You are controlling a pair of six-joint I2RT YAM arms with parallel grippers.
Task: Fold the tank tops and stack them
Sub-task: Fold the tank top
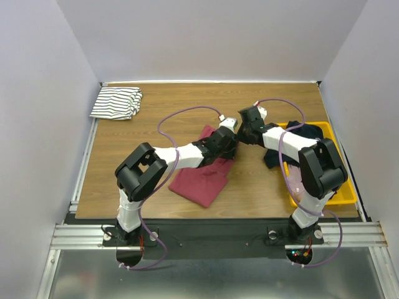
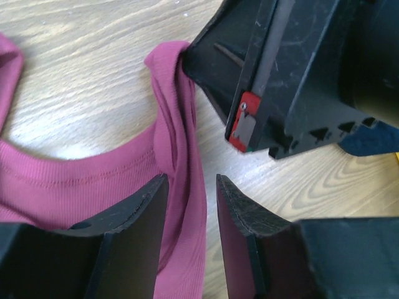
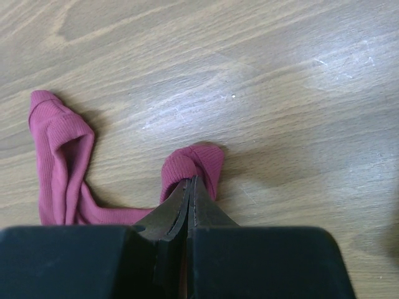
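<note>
The dark red tank top [image 1: 201, 179] lies crumpled in the middle of the table. In the right wrist view, my right gripper [image 3: 192, 182] is shut on the end of one of its shoulder straps [image 3: 202, 163], low on the wood. The other strap [image 3: 59, 156] lies to the left. My left gripper [image 2: 192, 187] is open, its jaws either side of the same gathered strap [image 2: 184, 124], just behind the right gripper [image 2: 274, 81]. From above, both grippers, left [image 1: 228, 138] and right [image 1: 244, 132], meet at the top's far edge. The striped tank top [image 1: 116, 103] lies folded at the far left corner.
A yellow tray [image 1: 341, 199] stands at the right edge with a dark blue garment [image 1: 277, 156] hanging over its left rim. Purple cables loop above both arms. Metal rails run along the table's left and near edges.
</note>
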